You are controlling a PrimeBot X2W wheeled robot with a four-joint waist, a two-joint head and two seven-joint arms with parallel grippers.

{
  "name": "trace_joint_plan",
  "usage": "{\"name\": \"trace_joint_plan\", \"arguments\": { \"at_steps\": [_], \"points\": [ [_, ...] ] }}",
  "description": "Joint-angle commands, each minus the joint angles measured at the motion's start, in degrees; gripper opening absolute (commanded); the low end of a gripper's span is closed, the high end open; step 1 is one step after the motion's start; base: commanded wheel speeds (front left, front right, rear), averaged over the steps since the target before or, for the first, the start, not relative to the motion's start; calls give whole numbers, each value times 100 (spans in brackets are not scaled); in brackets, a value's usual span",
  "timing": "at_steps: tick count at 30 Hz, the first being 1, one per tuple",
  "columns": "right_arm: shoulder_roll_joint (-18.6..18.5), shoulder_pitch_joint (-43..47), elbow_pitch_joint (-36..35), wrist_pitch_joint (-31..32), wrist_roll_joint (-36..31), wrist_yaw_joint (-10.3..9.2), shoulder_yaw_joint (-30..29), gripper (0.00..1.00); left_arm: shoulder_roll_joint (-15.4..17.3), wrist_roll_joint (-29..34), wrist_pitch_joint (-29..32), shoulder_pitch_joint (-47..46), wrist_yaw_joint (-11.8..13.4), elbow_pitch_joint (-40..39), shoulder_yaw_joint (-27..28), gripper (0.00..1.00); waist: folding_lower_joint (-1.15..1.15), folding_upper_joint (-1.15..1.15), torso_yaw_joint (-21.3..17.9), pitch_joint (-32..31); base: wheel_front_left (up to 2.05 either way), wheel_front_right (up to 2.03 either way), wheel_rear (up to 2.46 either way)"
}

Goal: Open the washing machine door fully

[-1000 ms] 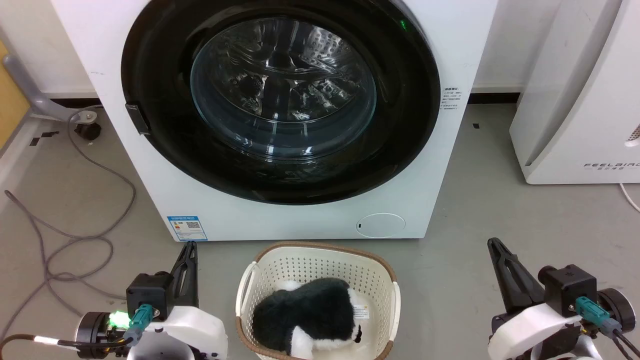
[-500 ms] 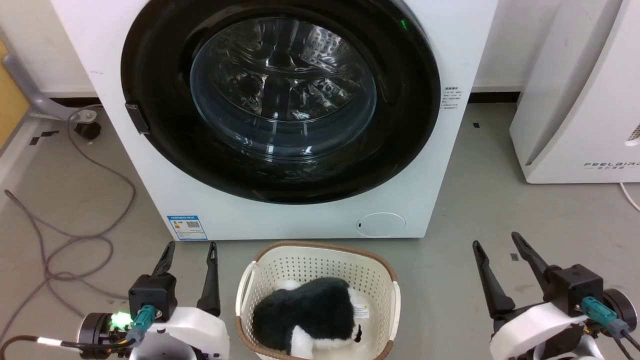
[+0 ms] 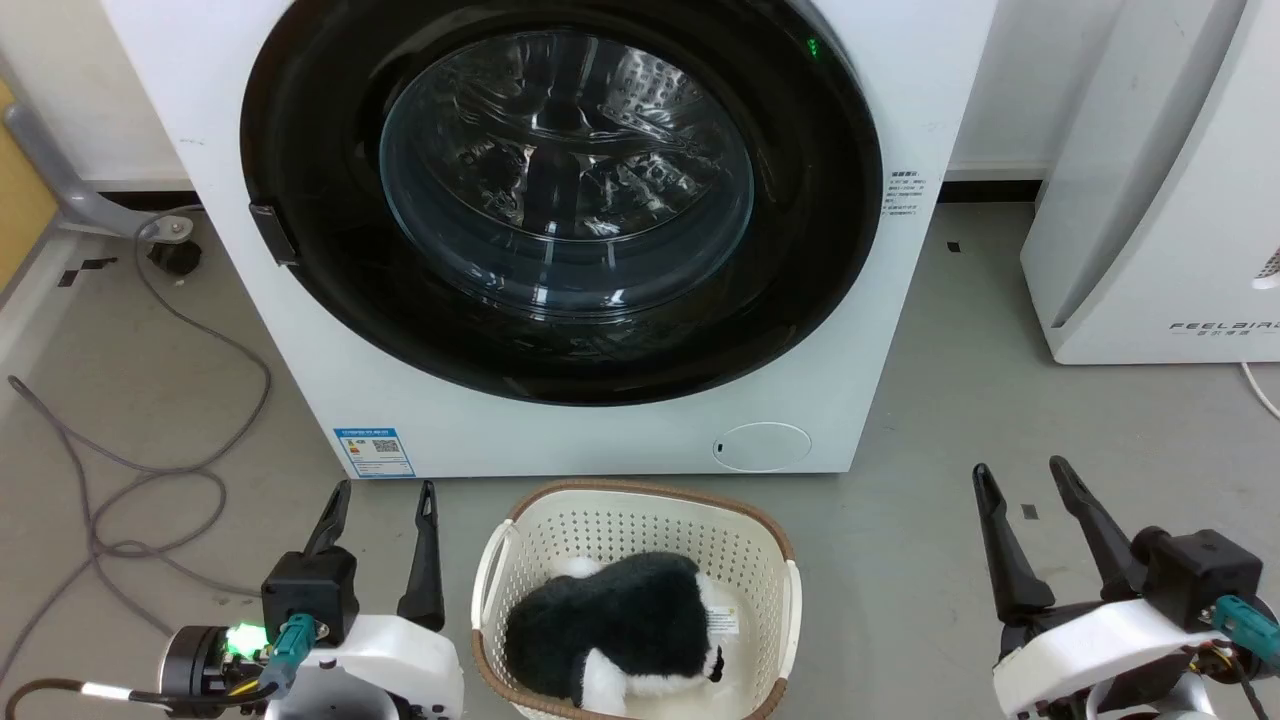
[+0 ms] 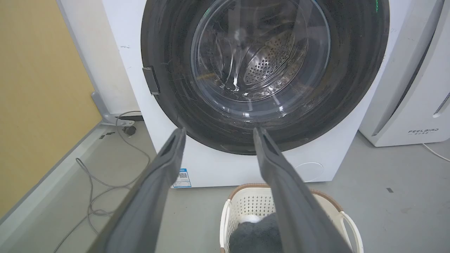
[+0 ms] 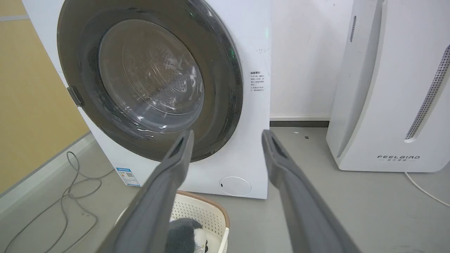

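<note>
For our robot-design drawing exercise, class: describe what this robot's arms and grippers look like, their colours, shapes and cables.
The left gripper and right gripper each have two long, black, tapering fingers on a black boxy block, joined to a rounded white forearm shell. A teal connector with a cable plugs into each wrist; a green light glows on the left one.

Grey floor (image 3: 950, 400), washing machine (image 3: 600, 445), basket (image 3: 640, 492) (toy (image 3: 610, 620) inside), cable (image 3: 268, 388)

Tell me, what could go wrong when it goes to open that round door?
The washing machine door is shut, glossy and flush, so the open left gripper or right gripper might slip off its edge. The laundry basket stands close in front of the washing machine; a reaching arm could bump it.
</note>
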Motion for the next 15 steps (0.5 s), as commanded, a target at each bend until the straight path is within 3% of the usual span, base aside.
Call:
{"name": "trace_joint_plan", "arguments": {
  "at_steps": [1, 2, 3, 9, 15],
  "points": [
    [5, -43, -24, -76, 200, -1, -15, 100, 2, -39, -68, -91, 45, 26, -20, 100, 0, 0, 3, 6, 0, 0, 0],
    [5, -51, -27, -88, 270, -1, -12, 20, 2, -40, -80, -98, 52, 31, -23, 100, 0, 0, 4, 10, 0, 0, 0],
    [5, -60, -30, -100, 348, -1, -19, 0, 2, -40, -92, -104, 61, 35, -26, 100, 0, 0, 5, 14, 0, 0, 0],
    [6, -159, 10, -171, 1042, -1, -62, 0, 2, -41, -164, -148, 111, 57, -49, 100, 0, 0, 12, 58, 0, 0, 0],
    [7, -336, 230, -180, 2256, -2, -93, 0, 3, -36, -236, -206, 157, 72, -75, 100, 0, 0, 26, 130, 0, 0, 0]
  ]
}}
